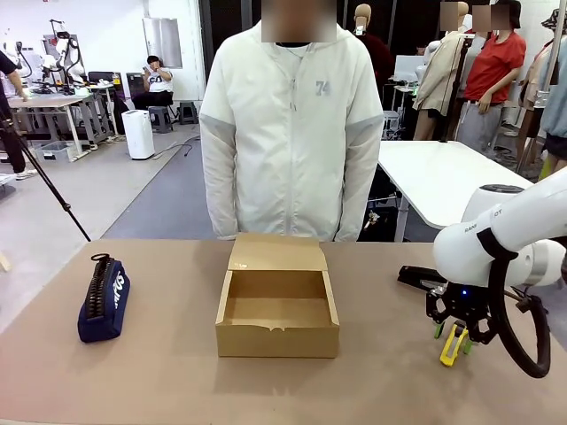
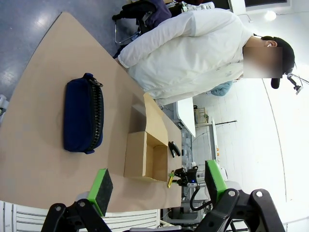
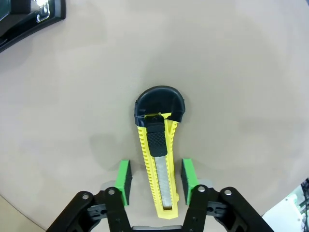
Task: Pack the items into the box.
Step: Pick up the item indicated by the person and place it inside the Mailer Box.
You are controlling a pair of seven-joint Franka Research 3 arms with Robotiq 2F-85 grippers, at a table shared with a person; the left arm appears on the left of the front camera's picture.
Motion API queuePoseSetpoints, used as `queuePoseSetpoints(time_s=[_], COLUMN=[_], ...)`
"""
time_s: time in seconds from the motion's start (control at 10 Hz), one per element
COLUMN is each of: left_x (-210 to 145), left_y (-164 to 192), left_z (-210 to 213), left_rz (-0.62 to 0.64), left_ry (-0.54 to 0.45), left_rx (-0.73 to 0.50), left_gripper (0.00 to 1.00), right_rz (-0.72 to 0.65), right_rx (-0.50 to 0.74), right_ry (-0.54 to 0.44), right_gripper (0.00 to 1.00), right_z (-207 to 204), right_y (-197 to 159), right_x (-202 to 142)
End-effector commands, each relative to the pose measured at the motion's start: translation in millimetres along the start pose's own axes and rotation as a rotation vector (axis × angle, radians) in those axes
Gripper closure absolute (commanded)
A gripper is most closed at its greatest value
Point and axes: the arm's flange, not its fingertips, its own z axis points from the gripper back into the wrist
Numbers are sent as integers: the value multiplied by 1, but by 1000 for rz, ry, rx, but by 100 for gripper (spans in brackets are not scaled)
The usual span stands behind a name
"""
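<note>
The brown cardboard box (image 1: 277, 341) stands open in the middle of the table, its flap lid tipped back toward the person. Inside it I see nothing. A navy pencil case (image 1: 104, 299) (image 2: 83, 116) lies far to its left. The black stapler (image 1: 416, 276) (image 3: 29, 19) rests at the right, just behind my right gripper (image 1: 453, 338) (image 3: 156, 181). That gripper is low over a yellow utility knife (image 1: 454, 343) (image 3: 157, 164), its green pads (image 3: 124, 181) on either side with small gaps. My left gripper (image 2: 158, 186) is open, high above the table's left end.
A person in a white jacket (image 1: 288, 133) stands at the far edge behind the box, hands not over the table. Bare tabletop (image 1: 168, 372) lies between the pencil case and the box, and in front of the box. A tripod leg (image 1: 44, 181) slants at the far left.
</note>
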Motion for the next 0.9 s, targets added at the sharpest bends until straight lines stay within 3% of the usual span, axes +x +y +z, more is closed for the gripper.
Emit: queuePoseSetpoints(time_s=[0.0,0.6,0.8], left_x=[1,1,1], left_y=[-1,-1,-1], left_z=[0,0,0], left_rz=[-13,-13,-13], left_ry=[-5,-5,-5], left_rx=[-18,-18,-18], left_gripper=[0,0,0], right_rz=[-31,-11,30], right_rx=[-39,-62,-67], right_ry=[16,50,48], right_gripper=[100,100,100], right_z=[-3,-2,32], right_y=[4,5,-3], right_x=[0,0,1])
